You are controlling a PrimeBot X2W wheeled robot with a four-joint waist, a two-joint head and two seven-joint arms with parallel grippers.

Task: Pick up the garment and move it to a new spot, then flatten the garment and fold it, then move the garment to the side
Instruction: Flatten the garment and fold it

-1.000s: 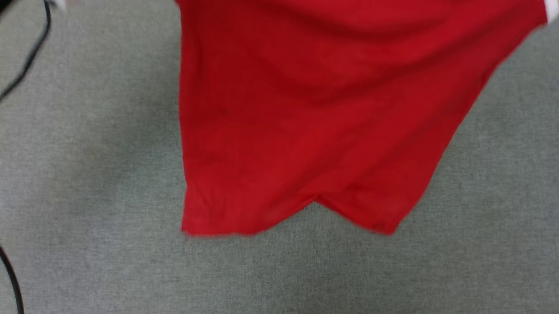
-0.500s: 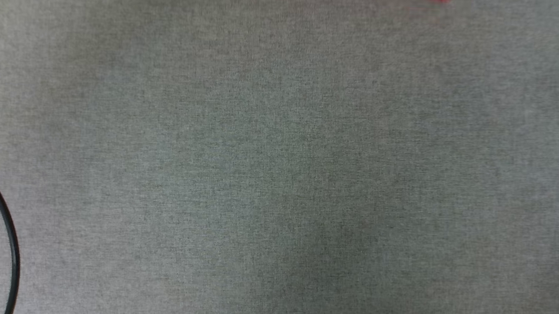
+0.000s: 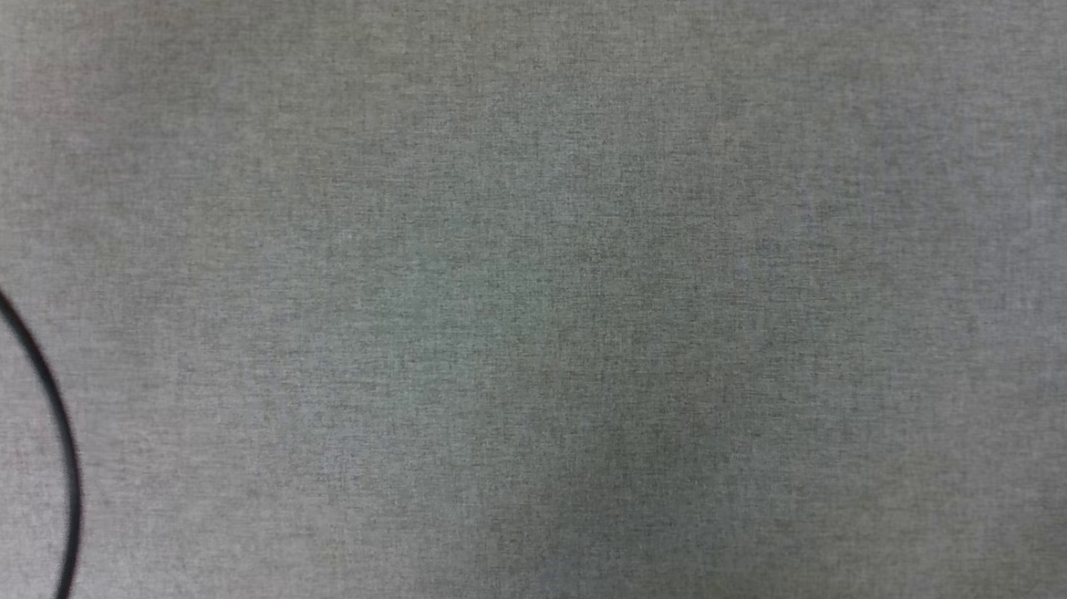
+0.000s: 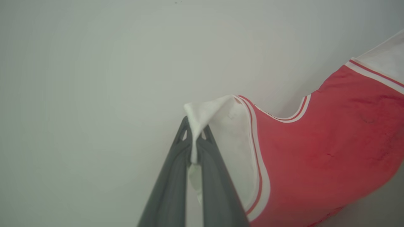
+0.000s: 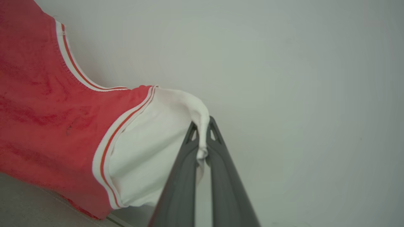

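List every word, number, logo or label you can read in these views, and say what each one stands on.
None can be read.
On the garment: red cloth, white sleeves and striped trim; the part in view bears no print.
On the left claw and right claw: plain dark fingers, no marking.
On the carpet and cable: nothing written.

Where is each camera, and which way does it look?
Head view: on the head, facing down at grey carpet, black cable.
Left wrist view: on the left wrist, looking along the left gripper, shut on a white sleeve of the red jersey-style garment, toward a pale wall.
Right wrist view: on the right wrist, along the right gripper, shut on the other sleeve, toward the wall.
Wrist views share the garment and wall.
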